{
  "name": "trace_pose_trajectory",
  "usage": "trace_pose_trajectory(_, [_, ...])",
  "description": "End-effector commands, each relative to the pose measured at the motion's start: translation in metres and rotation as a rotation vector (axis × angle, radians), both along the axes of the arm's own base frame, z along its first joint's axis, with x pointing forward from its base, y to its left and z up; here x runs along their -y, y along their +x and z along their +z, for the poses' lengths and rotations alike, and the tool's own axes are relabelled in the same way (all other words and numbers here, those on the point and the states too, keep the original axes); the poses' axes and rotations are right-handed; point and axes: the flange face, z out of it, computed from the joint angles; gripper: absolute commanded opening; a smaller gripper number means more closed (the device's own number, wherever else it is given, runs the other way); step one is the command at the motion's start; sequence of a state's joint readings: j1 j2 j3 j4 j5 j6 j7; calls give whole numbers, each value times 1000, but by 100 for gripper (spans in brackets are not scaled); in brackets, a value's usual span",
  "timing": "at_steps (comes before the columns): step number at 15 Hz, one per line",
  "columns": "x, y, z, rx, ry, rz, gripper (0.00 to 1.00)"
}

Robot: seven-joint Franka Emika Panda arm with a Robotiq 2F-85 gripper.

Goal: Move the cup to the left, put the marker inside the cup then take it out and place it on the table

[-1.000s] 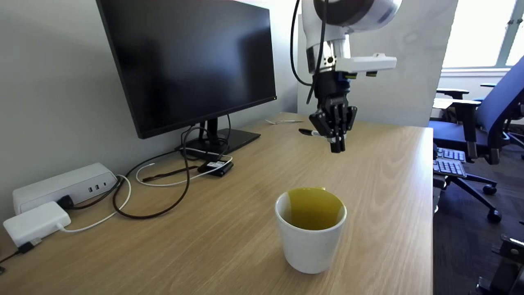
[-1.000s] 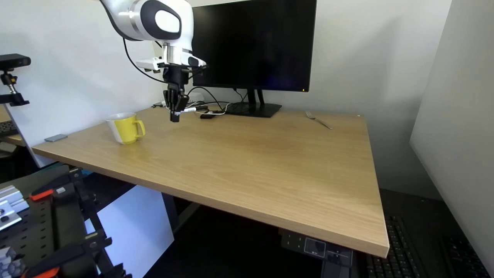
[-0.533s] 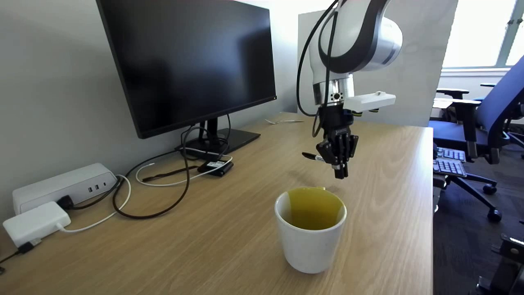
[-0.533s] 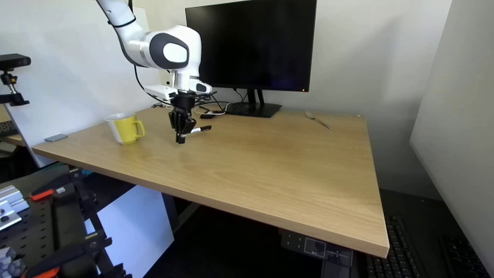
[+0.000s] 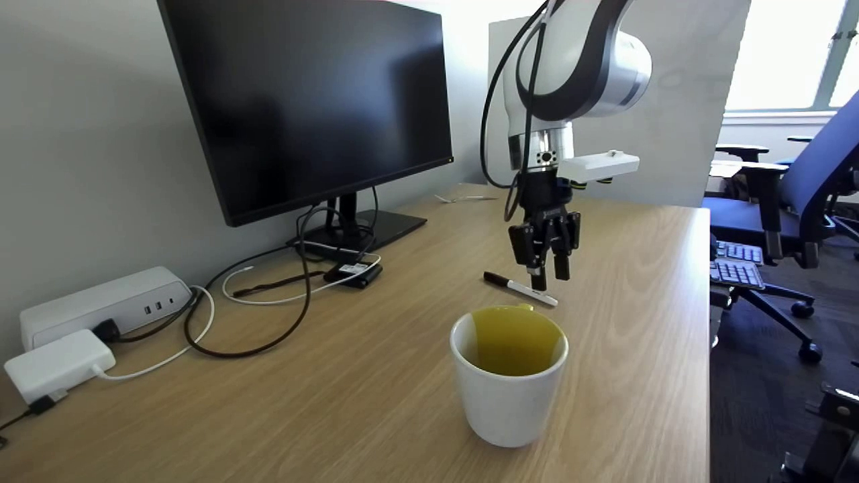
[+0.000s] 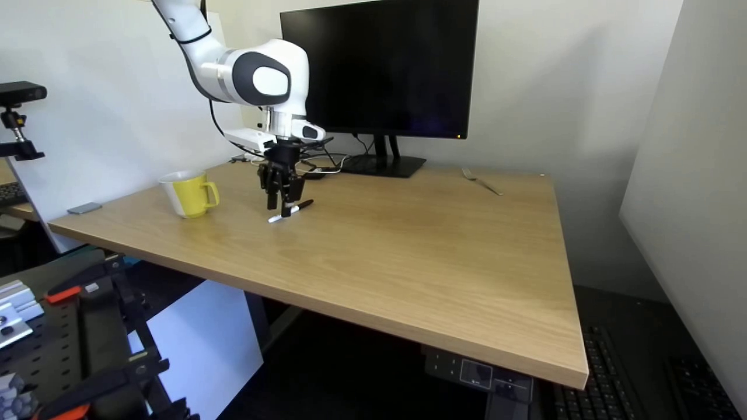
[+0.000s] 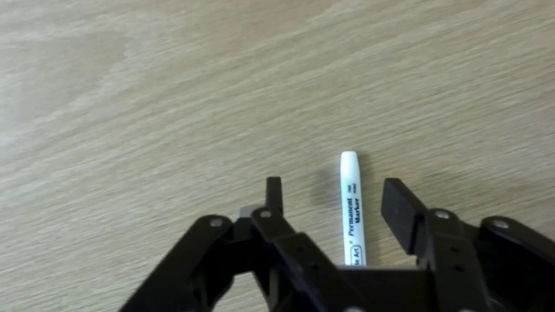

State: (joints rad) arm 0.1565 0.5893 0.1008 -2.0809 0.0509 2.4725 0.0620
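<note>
Has just let go of the slim, round, black-capped white marker (image 7: 352,209), held above the large, light-brown, wood-grain tabletop (image 5: 376,382) a moment ago and now apparently lying flat on it. Holds nothing in the black, two-fingered tool (image 5: 550,278), with its jaws parted partway and, in the wrist view, to either side of the barrel without visible contact. See the marker, in an exterior view, at about three o'clock from the upright, white-and-yellow ceramic mug (image 6: 189,195), outside and apart from it, with the cap toward two o'clock. Probably amounts to the closing step, placing on the tabletop; cannot confirm, from this, any earlier stay inside the mug. If so, leaves only a withdrawal toward twelve o'clock, straight up, best done gently to avoid brushing the round barrel and starting a roll.
</note>
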Motion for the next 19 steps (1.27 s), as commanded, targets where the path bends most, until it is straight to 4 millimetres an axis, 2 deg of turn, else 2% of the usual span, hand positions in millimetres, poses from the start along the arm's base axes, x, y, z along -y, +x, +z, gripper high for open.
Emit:
trace_pose_trajectory(1, [2,4,1,-3,24,17,92])
trace_pose_trajectory(3, [1,2,7,-5,29,26,100])
trace_pose_trajectory(10, [-9,-9,48,-5,68,59,100])
trace_pose_trajectory(13, [-14,-26,77,-48,104,93,100])
trace_pose_trajectory(16, [-18,-53,112,-120,131,107,100])
trace_pose_trajectory(17, [-23,-35,96,-96,105,95,100])
trace_pose_trajectory(19, [-23,-48,114,-110,109,101,100])
